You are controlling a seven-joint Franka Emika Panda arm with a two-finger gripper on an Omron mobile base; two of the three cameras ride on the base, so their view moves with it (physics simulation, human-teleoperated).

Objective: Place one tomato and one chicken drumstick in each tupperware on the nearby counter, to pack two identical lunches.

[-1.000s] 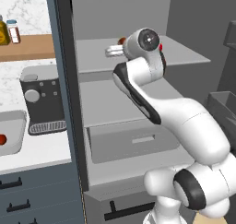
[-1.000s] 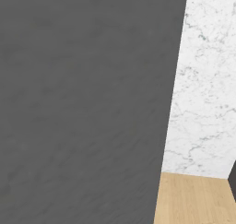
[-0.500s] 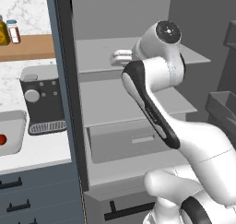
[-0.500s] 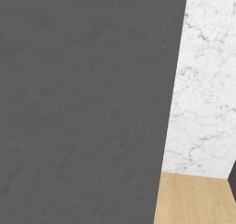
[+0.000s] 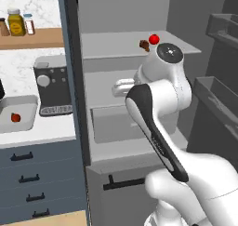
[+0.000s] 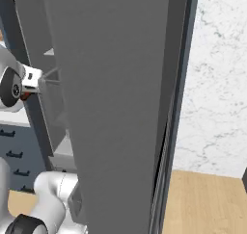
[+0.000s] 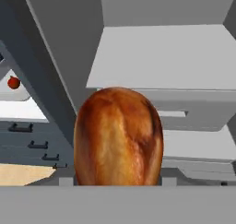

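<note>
The white Franka arm's two-finger gripper (image 5: 122,86) is pinched on a glossy reddish-brown chicken drumstick (image 7: 118,136), whose bulbous end bulges up between the tips in the hand view, its long axis running along the line of the gripper so the bone end is hidden below. The relation that matters next is where the shallow light-grey rectangular tupperware tray (image 5: 28,108) lies: it sits on the long white counter (image 5: 51,129) to the left of the open fridge, well apart from the hand and lower than it, and already holds a small glossy red tomato (image 5: 16,118); in the hand view that same tomato (image 7: 14,83) shows off to the upper left past the fridge wall. The judgement is that the held piece must travel left and out of the fridge cavity to reach it. A second red tomato (image 5: 154,38) and a second brown drumstick (image 5: 144,45) lie side by side on the upper grey fridge shelf (image 5: 111,50), above and behind the wrist. Compared with half a second ago, the arm has drawn back from the shelf and lowered, the hand now pointing left at mid-fridge height, and the base cameras have shifted, the right one now showing the fridge door edge
</note>
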